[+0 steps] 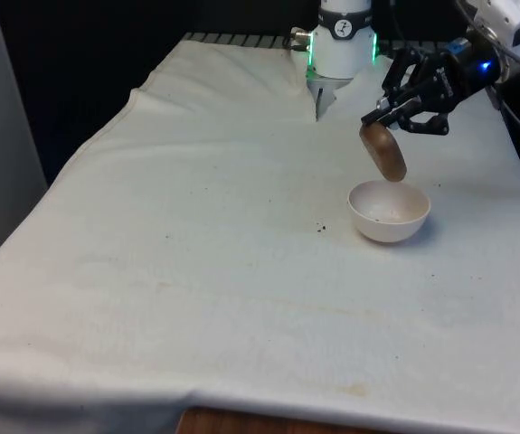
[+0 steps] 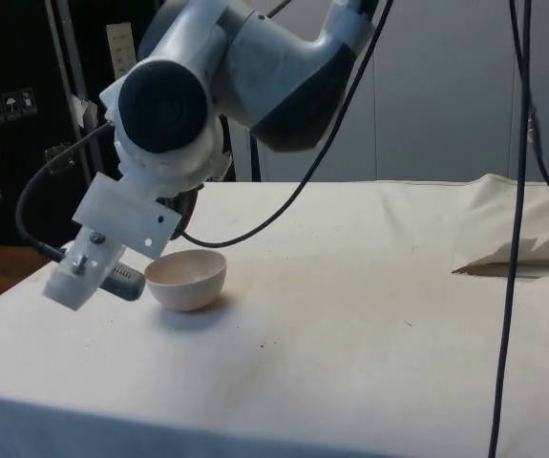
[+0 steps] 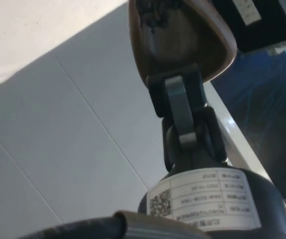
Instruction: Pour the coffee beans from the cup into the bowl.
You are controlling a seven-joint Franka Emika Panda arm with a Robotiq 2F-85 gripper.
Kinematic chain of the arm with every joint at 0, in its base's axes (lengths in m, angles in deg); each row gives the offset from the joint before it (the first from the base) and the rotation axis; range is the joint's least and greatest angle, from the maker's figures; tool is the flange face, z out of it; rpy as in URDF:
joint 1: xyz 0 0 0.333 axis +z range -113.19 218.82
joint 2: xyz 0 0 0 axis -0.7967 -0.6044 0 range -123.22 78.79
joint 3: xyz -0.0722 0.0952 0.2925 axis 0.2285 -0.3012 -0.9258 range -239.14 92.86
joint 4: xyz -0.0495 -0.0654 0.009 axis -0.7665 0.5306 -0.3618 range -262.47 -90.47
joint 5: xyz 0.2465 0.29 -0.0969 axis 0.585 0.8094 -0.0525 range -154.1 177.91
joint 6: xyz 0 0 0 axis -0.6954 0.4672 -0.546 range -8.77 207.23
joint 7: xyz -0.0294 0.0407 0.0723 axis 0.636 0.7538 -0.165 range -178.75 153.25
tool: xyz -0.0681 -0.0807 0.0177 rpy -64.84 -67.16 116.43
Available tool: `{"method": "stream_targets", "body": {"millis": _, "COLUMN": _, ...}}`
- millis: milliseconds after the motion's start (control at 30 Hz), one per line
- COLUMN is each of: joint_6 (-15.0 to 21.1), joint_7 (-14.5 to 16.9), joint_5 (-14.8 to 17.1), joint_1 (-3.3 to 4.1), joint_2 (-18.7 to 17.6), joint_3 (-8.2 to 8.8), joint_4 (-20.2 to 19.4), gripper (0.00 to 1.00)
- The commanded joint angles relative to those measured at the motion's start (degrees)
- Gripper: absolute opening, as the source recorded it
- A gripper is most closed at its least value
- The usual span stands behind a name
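Note:
My gripper (image 1: 379,120) is shut on the rim of a brown cup (image 1: 383,151) and holds it tipped steeply, mouth down, just above the white bowl (image 1: 389,211) at the front view's right. No dark beans lie at the bowl's bottom. In the wrist view the cup (image 3: 182,40) is pinched between the fingers (image 3: 180,107), with dark coffee beans (image 3: 155,12) gathered at its lip. In the side view the bowl (image 2: 186,280) stands on the cloth behind the tilted wrist.
A couple of stray beans (image 1: 321,227) lie on the white cloth left of the bowl. The robot base (image 1: 341,45) stands at the far end. A fold in the cloth (image 2: 513,258) rises near it.

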Motion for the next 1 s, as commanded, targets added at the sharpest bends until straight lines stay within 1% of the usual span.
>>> {"method": "stream_targets", "body": {"millis": 0, "joint_6": -0.80, "joint_7": -0.34, "joint_5": -0.80, "joint_1": 0.40, "joint_2": -0.34, "joint_3": 0.06, "joint_4": 0.23, "gripper": 0.00}}
{"method": "stream_targets", "body": {"millis": 67, "joint_6": -1.89, "joint_7": -0.40, "joint_5": -2.01, "joint_1": 0.34, "joint_2": -0.74, "joint_3": -0.34, "joint_4": 0.17, "gripper": 0.00}}
{"method": "stream_targets", "body": {"millis": 200, "joint_6": -3.15, "joint_7": -0.29, "joint_5": -3.38, "joint_1": 0.34, "joint_2": -0.97, "joint_3": -0.69, "joint_4": -0.11, "gripper": 0.00}}
{"method": "stream_targets", "body": {"millis": 233, "joint_6": -3.04, "joint_7": -0.17, "joint_5": -3.09, "joint_1": 0.00, "joint_2": -0.97, "joint_3": -0.92, "joint_4": 0.00, "gripper": 0.00}}
{"method": "stream_targets", "body": {"millis": 267, "joint_6": -3.55, "joint_7": -0.23, "joint_5": -3.78, "joint_1": 0.29, "joint_2": -1.03, "joint_3": -0.80, "joint_4": -0.17, "gripper": 0.00}}
{"method": "stream_targets", "body": {"millis": 433, "joint_6": -5.61, "joint_7": -0.17, "joint_5": -5.79, "joint_1": 0.29, "joint_2": -0.97, "joint_3": -1.49, "joint_4": -1.38, "gripper": 0.00}}
{"method": "stream_targets", "body": {"millis": 500, "joint_6": -6.36, "joint_7": -0.11, "joint_5": -6.42, "joint_1": 0.17, "joint_2": -0.92, "joint_3": -1.83, "joint_4": -1.89, "gripper": 0.00}}
{"method": "stream_targets", "body": {"millis": 533, "joint_6": -6.19, "joint_7": -0.17, "joint_5": -5.96, "joint_1": 0.00, "joint_2": -1.26, "joint_3": -1.83, "joint_4": -1.32, "gripper": 0.00}}
{"method": "stream_targets", "body": {"millis": 567, "joint_6": -6.76, "joint_7": -0.06, "joint_5": -6.65, "joint_1": 0.17, "joint_2": -0.86, "joint_3": -1.95, "joint_4": -2.12, "gripper": 0.00}}
{"method": "stream_targets", "body": {"millis": 700, "joint_6": -8.48, "joint_7": 0.29, "joint_5": -8.19, "joint_1": 0.17, "joint_2": -0.92, "joint_3": -2.64, "joint_4": -3.09, "gripper": 0.00}}
{"method": "stream_targets", "body": {"millis": 833, "joint_6": -9.51, "joint_7": 0.69, "joint_5": -9.45, "joint_1": 0.23, "joint_2": -1.20, "joint_3": -2.81, "joint_4": -3.61, "gripper": 0.00}}
{"method": "stream_targets", "body": {"millis": 867, "joint_6": -9.40, "joint_7": 0.23, "joint_5": -9.05, "joint_1": 0.00, "joint_2": -1.20, "joint_3": -2.92, "joint_4": -3.44, "gripper": 0.00}}
{"method": "stream_targets", "body": {"millis": 900, "joint_6": -9.74, "joint_7": 0.74, "joint_5": -9.85, "joint_1": 0.23, "joint_2": -1.26, "joint_3": -2.86, "joint_4": -3.72, "gripper": 0.00}}
{"method": "stream_targets", "body": {"millis": 967, "joint_6": -10.60, "joint_7": 0.97, "joint_5": -11.00, "joint_1": 0.34, "joint_2": -1.60, "joint_3": -2.98, "joint_4": -3.95, "gripper": 0.00}}
